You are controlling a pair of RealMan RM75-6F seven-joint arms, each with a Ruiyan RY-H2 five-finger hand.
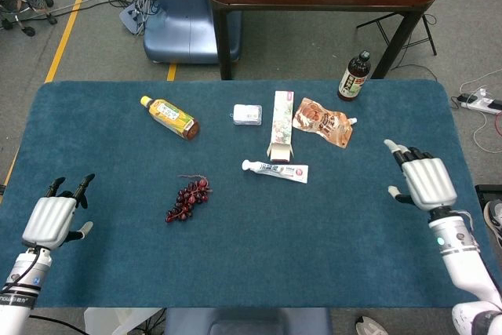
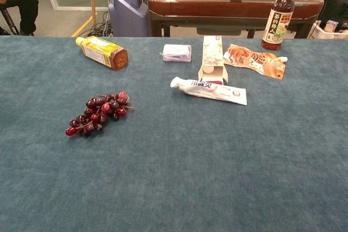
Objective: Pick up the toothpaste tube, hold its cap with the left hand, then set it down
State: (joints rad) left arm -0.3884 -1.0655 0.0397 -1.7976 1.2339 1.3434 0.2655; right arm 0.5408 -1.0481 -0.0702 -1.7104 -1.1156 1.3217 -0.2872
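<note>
Toothpaste, a white flat tube (image 1: 275, 170) with a white cap, lies on the blue carpeted table (image 1: 235, 256) just below the tall open carton (image 1: 281, 125). We see our left hand (image 1: 52, 218) and right hand (image 1: 427, 179) at the table's edges, fingers spread, holding nothing.

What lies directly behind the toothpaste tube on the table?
Behind the tube lies its carton, the open flap end nearest the tube. What is inside the carton cannot be seen.

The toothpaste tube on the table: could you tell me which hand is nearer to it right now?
Right. The right hand hovers open toward the table's right edge; the left hand sits at the far left corner, farther from the toothpaste tube.
</note>
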